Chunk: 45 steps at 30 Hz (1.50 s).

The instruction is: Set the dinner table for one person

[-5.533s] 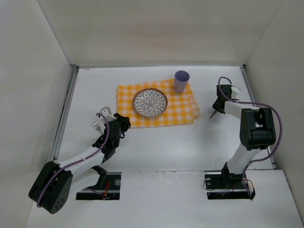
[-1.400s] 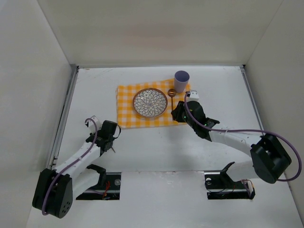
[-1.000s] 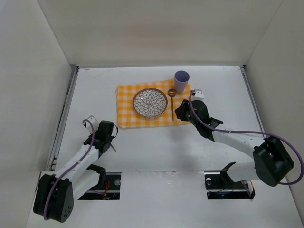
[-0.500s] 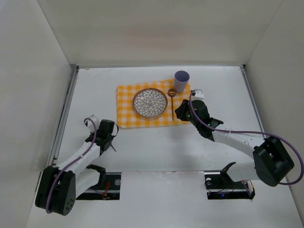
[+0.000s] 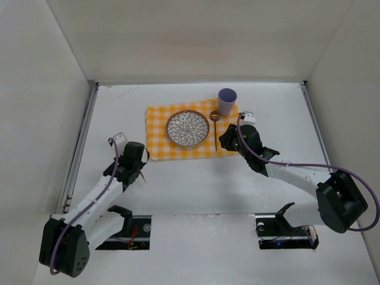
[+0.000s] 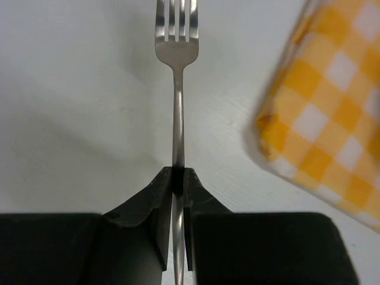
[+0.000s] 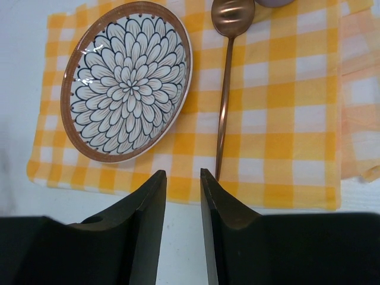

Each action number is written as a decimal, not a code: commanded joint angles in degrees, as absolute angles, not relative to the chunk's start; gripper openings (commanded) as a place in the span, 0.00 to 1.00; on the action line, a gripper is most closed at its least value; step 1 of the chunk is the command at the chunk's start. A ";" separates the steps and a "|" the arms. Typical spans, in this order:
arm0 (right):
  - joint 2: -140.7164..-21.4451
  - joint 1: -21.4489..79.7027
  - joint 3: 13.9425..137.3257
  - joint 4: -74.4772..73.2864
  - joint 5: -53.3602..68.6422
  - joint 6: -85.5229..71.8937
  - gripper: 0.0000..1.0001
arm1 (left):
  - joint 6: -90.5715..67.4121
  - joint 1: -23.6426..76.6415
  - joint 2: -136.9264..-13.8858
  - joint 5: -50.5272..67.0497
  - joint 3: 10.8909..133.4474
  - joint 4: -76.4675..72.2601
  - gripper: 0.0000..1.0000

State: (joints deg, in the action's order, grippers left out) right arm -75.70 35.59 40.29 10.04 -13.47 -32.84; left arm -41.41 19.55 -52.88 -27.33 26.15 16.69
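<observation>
Spanning the view, the dinner table (image 5: 196,184) bears the checked cloth (image 5: 159,132), plate (image 5: 187,128) and spoon (image 5: 215,132). The right gripper (image 7: 183,175) hangs empty, jaws parted; the left gripper (image 6: 177,178) clamps the fork (image 6: 177,101) beside the cloth's near-left corner. Fork placement seems in hand: next, lay it left of the plate.

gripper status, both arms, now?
Left gripper: closed on the fork.
Right gripper: open, holding nothing.

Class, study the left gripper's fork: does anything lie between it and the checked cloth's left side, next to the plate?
Nothing visible does. Only bare dinner table separates the fork, clamped in the left gripper, from the checked cloth.
</observation>
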 commanded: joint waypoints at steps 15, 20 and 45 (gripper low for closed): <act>-74.62 34.76 39.64 13.18 -14.33 -33.49 0.36 | -13.46 27.56 -87.88 -26.90 57.12 3.60 0.02; -74.79 34.76 39.55 13.18 -14.33 -33.49 0.37 | -10.73 27.03 -94.65 -28.03 59.50 -0.08 0.02; -76.29 34.58 40.08 13.01 -14.33 -33.31 0.37 | -9.40 25.71 -103.54 -27.42 62.93 -3.16 0.04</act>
